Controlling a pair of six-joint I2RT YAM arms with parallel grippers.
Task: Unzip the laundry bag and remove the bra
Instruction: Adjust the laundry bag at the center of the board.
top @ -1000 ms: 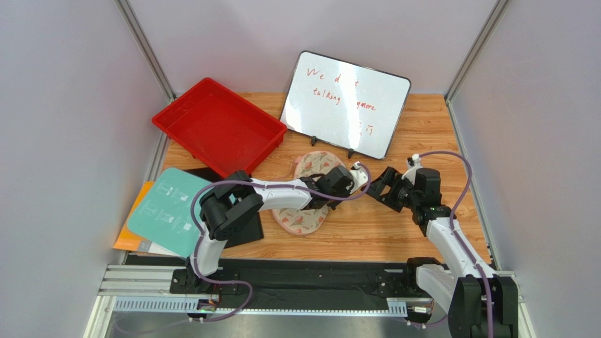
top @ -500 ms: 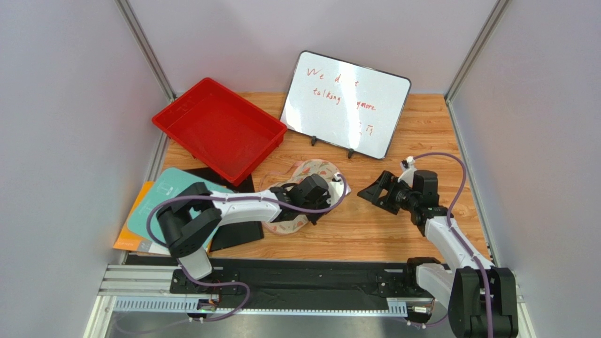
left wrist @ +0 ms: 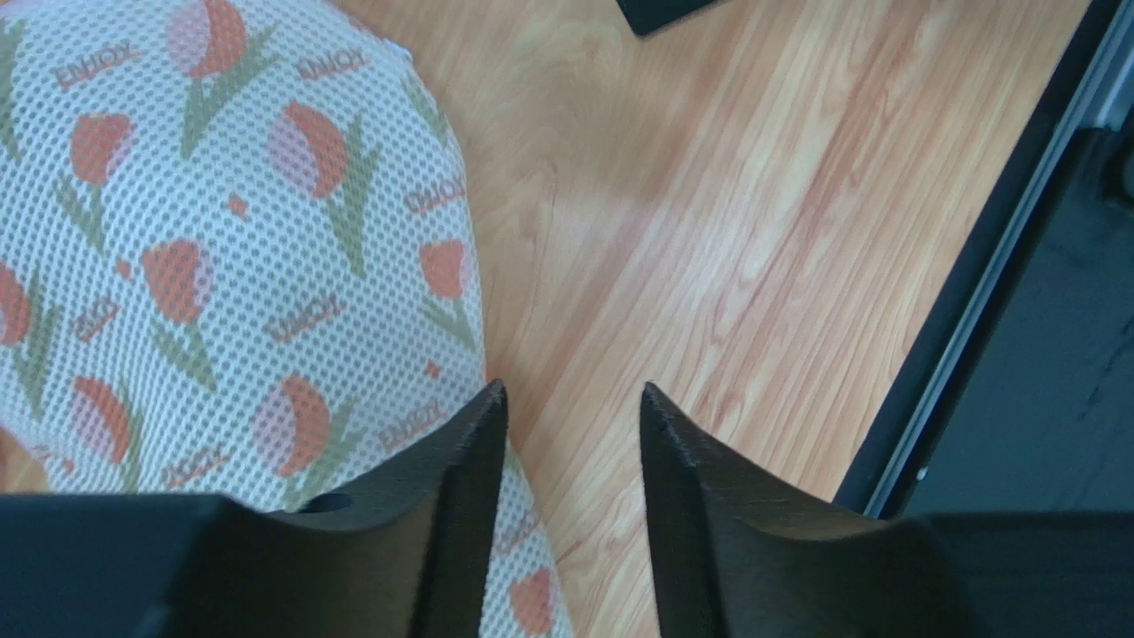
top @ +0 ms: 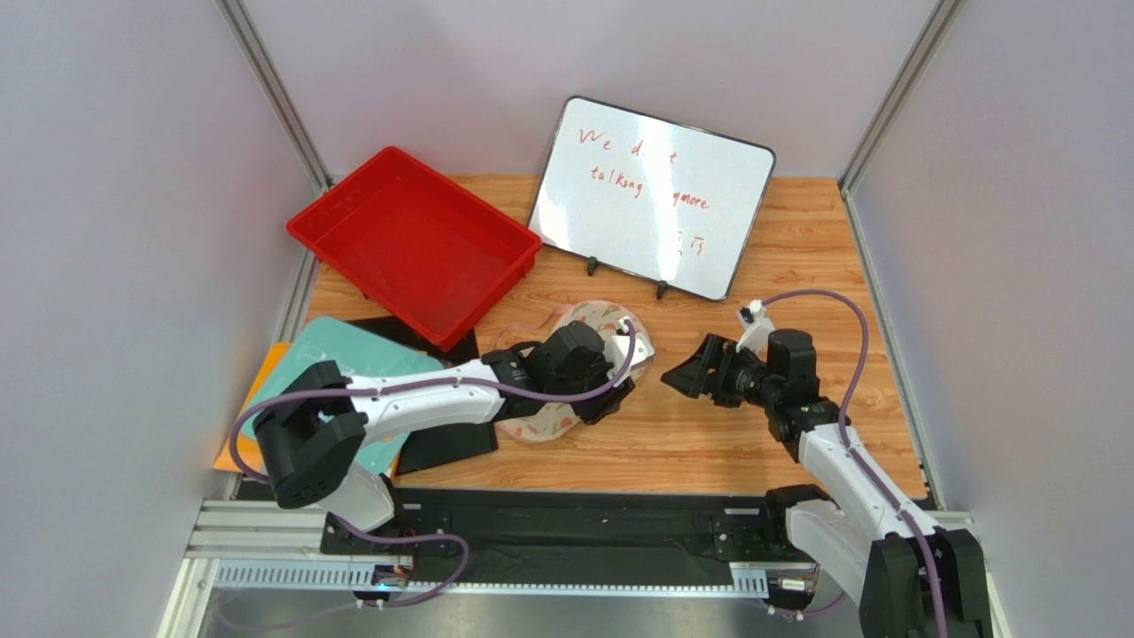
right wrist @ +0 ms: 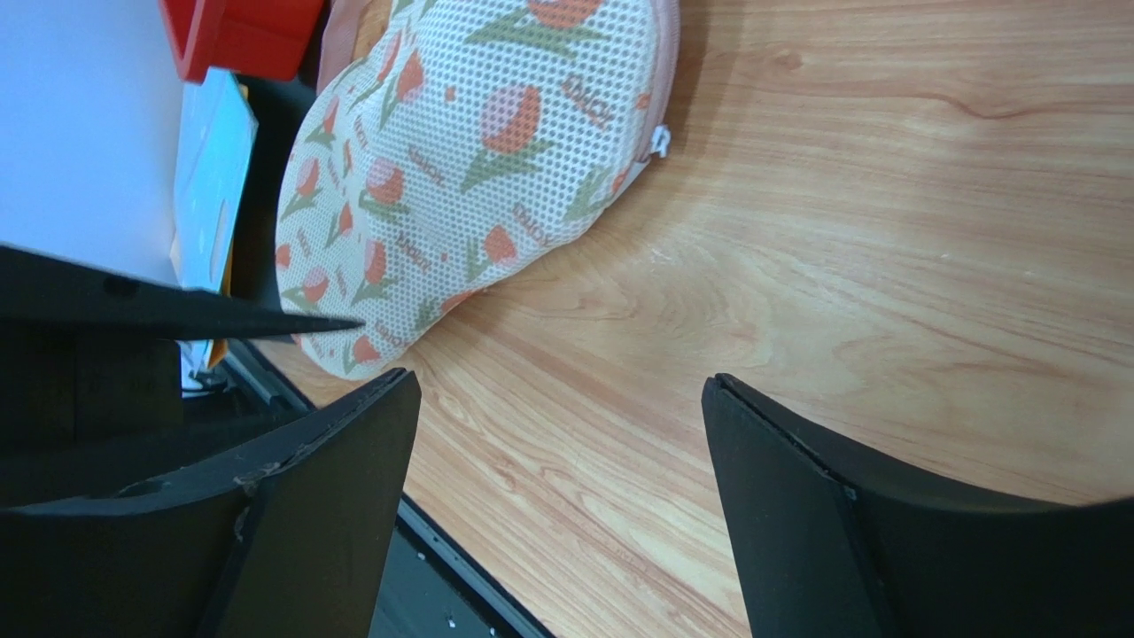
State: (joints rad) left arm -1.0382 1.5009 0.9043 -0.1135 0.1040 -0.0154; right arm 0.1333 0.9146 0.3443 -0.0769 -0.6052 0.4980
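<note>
Left hand retreated over laundry bag; right hand closer.

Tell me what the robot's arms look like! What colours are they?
The left arm and right arm both have white tube sections joined by chunky black joints. A thin purple cable loops along each arm. The left gripper and right gripper are plain black, each with two wedge-shaped fingers tapering to a point. Small white markings show on the black wrist parts.
</note>
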